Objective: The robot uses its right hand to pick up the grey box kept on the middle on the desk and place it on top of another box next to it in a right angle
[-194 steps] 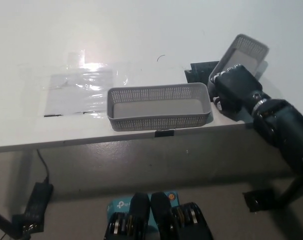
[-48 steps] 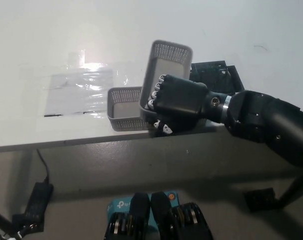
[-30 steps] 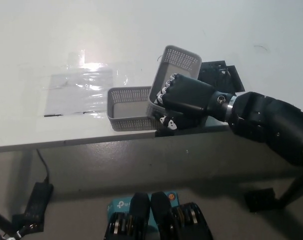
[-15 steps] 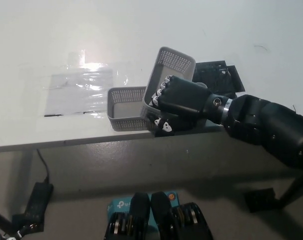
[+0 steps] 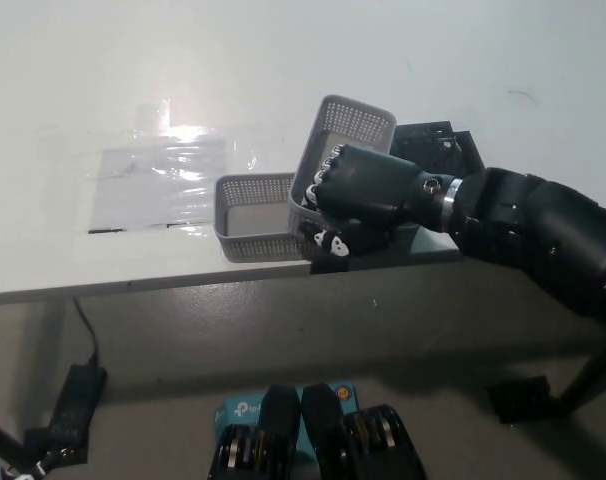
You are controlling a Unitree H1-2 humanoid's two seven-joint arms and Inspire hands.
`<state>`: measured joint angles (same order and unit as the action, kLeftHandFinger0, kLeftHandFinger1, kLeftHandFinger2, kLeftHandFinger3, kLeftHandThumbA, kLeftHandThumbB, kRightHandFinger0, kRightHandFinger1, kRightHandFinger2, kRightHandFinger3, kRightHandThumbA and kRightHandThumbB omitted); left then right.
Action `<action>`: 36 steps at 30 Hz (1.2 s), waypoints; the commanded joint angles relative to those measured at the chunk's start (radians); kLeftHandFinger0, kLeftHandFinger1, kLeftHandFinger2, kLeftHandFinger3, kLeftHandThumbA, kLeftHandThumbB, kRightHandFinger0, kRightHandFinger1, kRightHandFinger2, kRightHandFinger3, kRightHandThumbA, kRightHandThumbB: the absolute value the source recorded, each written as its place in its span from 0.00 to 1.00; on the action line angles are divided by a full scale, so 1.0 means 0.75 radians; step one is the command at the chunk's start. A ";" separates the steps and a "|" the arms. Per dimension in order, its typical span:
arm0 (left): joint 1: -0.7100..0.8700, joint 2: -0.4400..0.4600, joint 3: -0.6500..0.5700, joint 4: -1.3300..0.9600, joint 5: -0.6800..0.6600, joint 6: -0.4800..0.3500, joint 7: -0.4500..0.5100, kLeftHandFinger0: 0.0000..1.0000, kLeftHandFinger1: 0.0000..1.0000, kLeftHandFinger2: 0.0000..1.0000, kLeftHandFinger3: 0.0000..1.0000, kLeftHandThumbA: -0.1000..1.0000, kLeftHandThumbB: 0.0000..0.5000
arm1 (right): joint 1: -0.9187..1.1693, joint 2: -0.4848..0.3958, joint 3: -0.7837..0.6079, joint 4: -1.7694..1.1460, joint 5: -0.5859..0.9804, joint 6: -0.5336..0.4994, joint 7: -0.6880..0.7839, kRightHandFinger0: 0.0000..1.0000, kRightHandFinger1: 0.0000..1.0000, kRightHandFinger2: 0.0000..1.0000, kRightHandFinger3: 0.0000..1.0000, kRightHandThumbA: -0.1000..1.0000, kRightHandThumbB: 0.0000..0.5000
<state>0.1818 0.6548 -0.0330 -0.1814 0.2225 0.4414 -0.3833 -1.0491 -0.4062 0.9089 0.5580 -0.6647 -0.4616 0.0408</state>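
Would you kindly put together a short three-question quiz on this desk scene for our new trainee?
1. True or false: the right hand is shut on the upper grey basket.
2. Where does the upper grey basket sit relative to the lower grey basket? A) inside it, lying parallel B) across its right end, tilted C) apart from it on the desk
3. Fill in: the flat object just right of the baskets, the mat, is ____ in colour.

Key: 1 true; 2 B; 3 black. The left hand is only just in view, at the bottom left corner.
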 commanded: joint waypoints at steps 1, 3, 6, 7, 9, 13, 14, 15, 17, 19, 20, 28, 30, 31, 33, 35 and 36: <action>0.003 0.030 0.014 -0.011 -0.018 -0.043 -0.008 0.00 0.00 0.00 0.00 0.97 0.49 | -0.075 -0.021 -0.052 -0.037 -0.082 -0.011 0.063 0.07 0.15 0.18 0.77 0.44 0.42; 0.003 0.033 0.009 -0.015 -0.006 -0.035 -0.006 0.00 0.00 0.00 0.00 0.99 0.52 | -0.072 -0.026 -0.065 -0.053 -0.107 -0.011 0.087 0.17 0.29 0.32 0.86 0.50 0.40; 0.006 0.028 0.014 -0.011 -0.012 -0.054 0.002 0.00 0.00 0.00 0.00 0.97 0.49 | -0.062 -0.028 -0.095 -0.082 -0.083 -0.011 0.142 0.32 0.43 0.47 0.90 0.53 0.37; 0.005 0.030 0.009 -0.012 -0.004 -0.053 0.003 0.00 0.00 0.01 0.00 0.96 0.44 | -0.057 -0.026 -0.109 -0.092 -0.078 -0.011 0.166 0.33 0.44 0.49 0.90 0.52 0.36; 0.006 0.027 0.012 -0.020 -0.007 -0.034 0.001 0.00 0.02 0.03 0.02 0.96 0.48 | -0.052 -0.026 -0.109 -0.102 -0.074 -0.011 0.155 0.32 0.41 0.46 0.88 0.49 0.34; 0.003 0.024 0.017 -0.002 -0.017 -0.038 0.001 0.00 0.03 0.03 0.02 0.96 0.49 | -0.049 -0.024 -0.094 -0.096 -0.073 -0.011 0.111 0.25 0.36 0.42 0.83 0.45 0.35; 0.003 0.024 0.016 -0.002 -0.017 -0.038 0.001 0.00 0.03 0.03 0.02 0.96 0.49 | -0.049 -0.023 -0.095 -0.096 -0.073 -0.011 0.111 0.25 0.36 0.42 0.83 0.45 0.35; 0.002 0.030 0.011 -0.005 -0.014 -0.044 -0.003 0.01 0.04 0.04 0.01 0.96 0.44 | -0.049 -0.023 -0.096 -0.101 -0.075 -0.011 0.121 0.24 0.36 0.42 0.83 0.45 0.33; 0.004 0.029 0.014 -0.010 -0.017 -0.042 -0.003 0.01 0.04 0.04 0.02 0.97 0.49 | -0.044 -0.022 -0.113 -0.114 -0.083 -0.011 0.149 0.25 0.37 0.43 0.84 0.45 0.31; 0.003 0.025 0.020 -0.006 -0.031 -0.040 -0.005 0.02 0.05 0.05 0.02 0.96 0.50 | -0.041 -0.026 -0.120 -0.129 -0.080 -0.011 0.162 0.26 0.38 0.44 0.85 0.45 0.29; 0.002 0.025 0.018 -0.007 -0.027 -0.032 -0.002 0.02 0.05 0.04 0.01 0.94 0.45 | -0.040 -0.030 -0.123 -0.141 -0.075 -0.011 0.171 0.26 0.37 0.43 0.85 0.44 0.29; -0.008 0.026 0.012 0.004 -0.033 -0.012 -0.014 0.02 0.06 0.04 0.01 0.96 0.50 | 0.006 -0.089 -0.231 -0.361 -0.031 0.014 0.401 0.30 0.41 0.48 0.85 0.42 0.29; -0.006 0.032 0.004 0.004 -0.016 -0.035 -0.005 0.03 0.06 0.04 0.01 0.98 0.52 | 0.025 -0.121 -0.261 -0.413 -0.018 -0.010 0.414 0.24 0.36 0.44 0.83 0.42 0.31; -0.001 0.025 0.004 -0.002 -0.010 -0.043 0.005 0.04 0.07 0.05 0.01 0.99 0.56 | 0.019 -0.132 -0.261 -0.416 -0.003 -0.011 0.424 0.23 0.35 0.43 0.83 0.43 0.31; -0.001 0.023 0.005 -0.003 -0.014 -0.037 0.003 0.03 0.08 0.06 0.01 0.99 0.56 | 0.024 -0.150 -0.274 -0.444 0.002 -0.011 0.452 0.20 0.33 0.42 0.84 0.46 0.30; -0.003 0.024 0.003 0.001 -0.011 -0.031 0.001 0.03 0.08 0.06 0.00 0.97 0.48 | 0.022 -0.158 -0.278 -0.456 -0.001 -0.011 0.462 0.21 0.35 0.44 0.84 0.47 0.32; -0.002 0.025 0.001 -0.002 -0.005 -0.029 0.003 0.03 0.09 0.06 0.00 0.96 0.46 | 0.022 -0.161 -0.283 -0.462 -0.002 -0.011 0.470 0.22 0.35 0.44 0.85 0.47 0.31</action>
<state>0.1804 0.6536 -0.0333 -0.1729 0.2103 0.4348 -0.3832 -1.0047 -0.4966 0.7343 0.2576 -0.7016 -0.4625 0.3287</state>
